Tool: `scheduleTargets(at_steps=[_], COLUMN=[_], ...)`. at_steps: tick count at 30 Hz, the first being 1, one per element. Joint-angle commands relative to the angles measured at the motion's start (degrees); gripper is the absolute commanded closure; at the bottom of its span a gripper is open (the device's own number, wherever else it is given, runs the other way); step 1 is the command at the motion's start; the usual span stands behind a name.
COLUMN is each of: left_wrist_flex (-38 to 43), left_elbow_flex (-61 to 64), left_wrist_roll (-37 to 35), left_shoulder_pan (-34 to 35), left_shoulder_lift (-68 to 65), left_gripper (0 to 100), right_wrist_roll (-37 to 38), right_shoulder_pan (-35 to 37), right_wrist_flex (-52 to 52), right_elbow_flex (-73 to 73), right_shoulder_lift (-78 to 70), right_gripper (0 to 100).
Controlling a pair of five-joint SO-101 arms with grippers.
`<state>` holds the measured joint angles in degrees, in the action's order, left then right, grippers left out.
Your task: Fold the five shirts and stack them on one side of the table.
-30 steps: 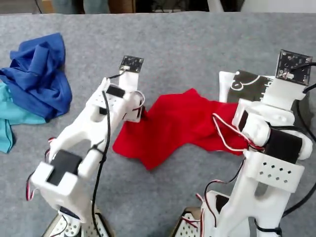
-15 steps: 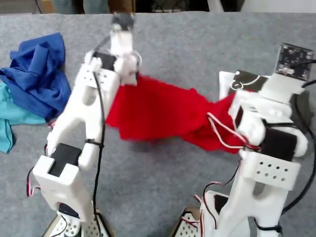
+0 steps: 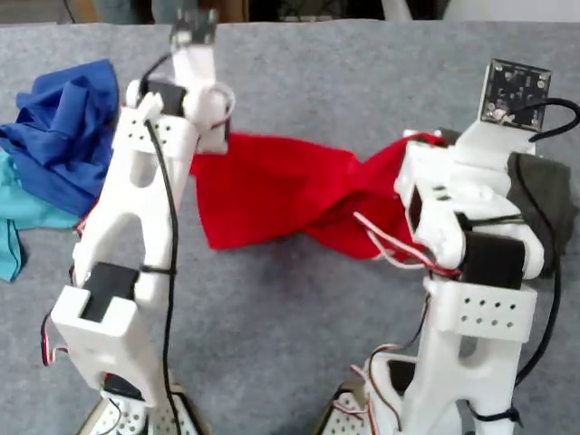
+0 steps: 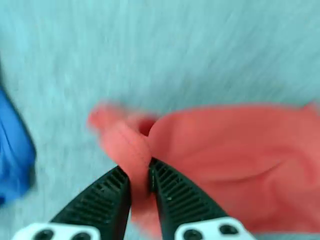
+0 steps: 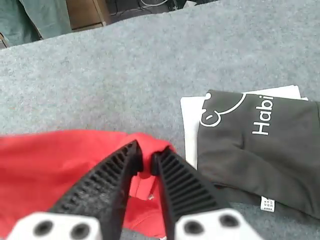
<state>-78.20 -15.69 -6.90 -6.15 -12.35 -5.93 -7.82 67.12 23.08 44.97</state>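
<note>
**Item 1. Red shirt** (image 3: 281,195). It lies at the middle of the grey surface (image 3: 362,72) and is drawn out between the two arms from about 10 o'clock to about 3 o'clock. There is one twist near the 3 o'clock end. Its lower edge appears to rest on the surface. We judge it is held by two far-apart points so it can be spread flat before folding, and the twist would have to come out first. We find no print on it.

**Item 2. Left end effector** (image 4: 138,170). The jaws are almost closed, pinching a bunched fold of the red shirt at its 10 o'clock end.

**Item 3. Right end effector** (image 5: 144,152). The jaws are almost closed on a red edge at the 3 o'clock end.

**Item 4. Dark shirt** (image 5: 260,150). It is folded and lies on a folded white shirt (image 5: 190,130) at 3 o'clock. We take this pair for the start of the stack. The dark shirt carries white lettering and a white line drawing, which we do not transcribe. A small white tag at its edge is too small to read.

**Item 5. Blue shirt** (image 3: 68,136). It is crumpled at 9 o'clock and overlaps a teal shirt (image 3: 14,227). Both look unfolded and, in our judgement, are waiting their turn. We see no writing on either.
</note>
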Motion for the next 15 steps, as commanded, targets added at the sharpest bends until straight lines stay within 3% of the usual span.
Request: scheduleTargets(at_steps=[1,4,7,15], left_wrist_flex=[1.14,3.87,3.08,-17.58], left_elbow_flex=[9.10,12.18,7.25,-12.26], left_wrist_roll=[-3.08,-7.21,-4.48,6.59], left_shoulder_pan=[4.79,11.12,14.99,15.16], left_shoulder_lift=[0.70,1.23,1.32,2.20], left_gripper=[83,79,79,79], right_wrist_roll=[-0.26,-0.26,-0.26,-0.18], right_shoulder_pan=[0.44,0.53,0.53,0.35], right_wrist_flex=[-1.32,-1.93,-6.07,-28.48], right_elbow_flex=[-0.40,-0.13,1.45,12.35], right_shoulder_lift=[0.22,0.13,0.13,-0.66], right_gripper=[98.5,98.5,98.5,98.5])
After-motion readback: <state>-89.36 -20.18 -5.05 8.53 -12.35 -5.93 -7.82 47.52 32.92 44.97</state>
